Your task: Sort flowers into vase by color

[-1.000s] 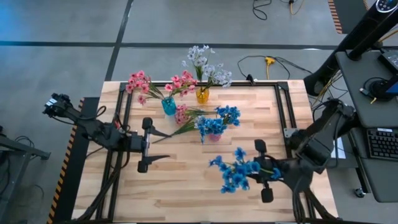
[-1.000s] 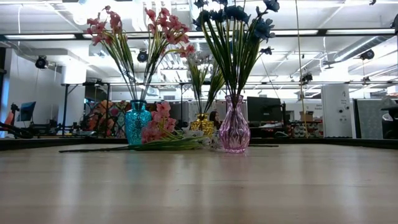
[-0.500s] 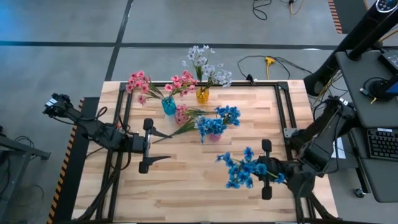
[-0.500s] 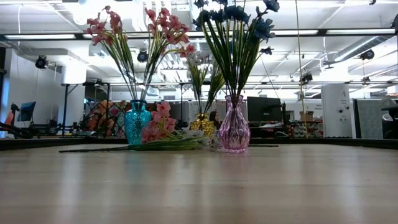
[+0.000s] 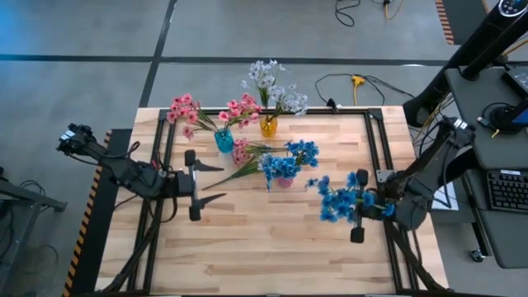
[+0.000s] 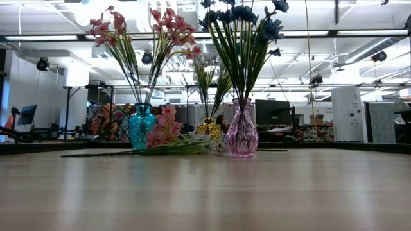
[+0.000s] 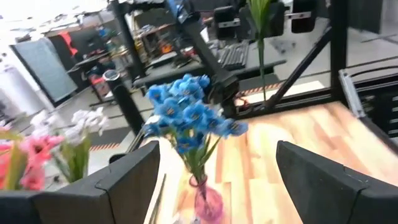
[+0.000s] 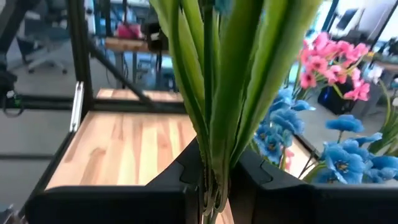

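Observation:
My right gripper (image 5: 356,208) is over the table's right edge, shut on a blue flower spray (image 5: 338,198) with green stems (image 8: 214,143). My left gripper (image 5: 214,182) is open over the table's left part, and its fingers point at the vases. A teal vase (image 5: 223,140) holds pink sprays, a yellow vase (image 5: 268,126) holds white ones, and a pink glass vase (image 5: 283,179) (image 7: 205,202) holds blue ones. One pink spray (image 5: 242,157) lies flat on the table between the vases. The low view shows neither gripper. My right gripper pinches the blue spray's bundle of green stems (image 8: 213,177) between its two fingers (image 8: 180,180). The fingers lie across the stems. The spray is lifted clear of the table, with its blooms (image 5: 334,200) out toward the table's left of the gripper.
The three vases stand close together at the table's far middle (image 6: 242,131) (image 6: 142,126). A black frame (image 5: 375,140) runs along the table's edges. Bare wood lies on the near half of the table (image 5: 264,247). A desk with a keyboard (image 5: 505,190) stands to the right.
My right gripper has carried the blue spray from the near right part of the table toward the right and far edges, and the blooms have swung with it. My left gripper has shifted slightly toward the far edge and stayed open.

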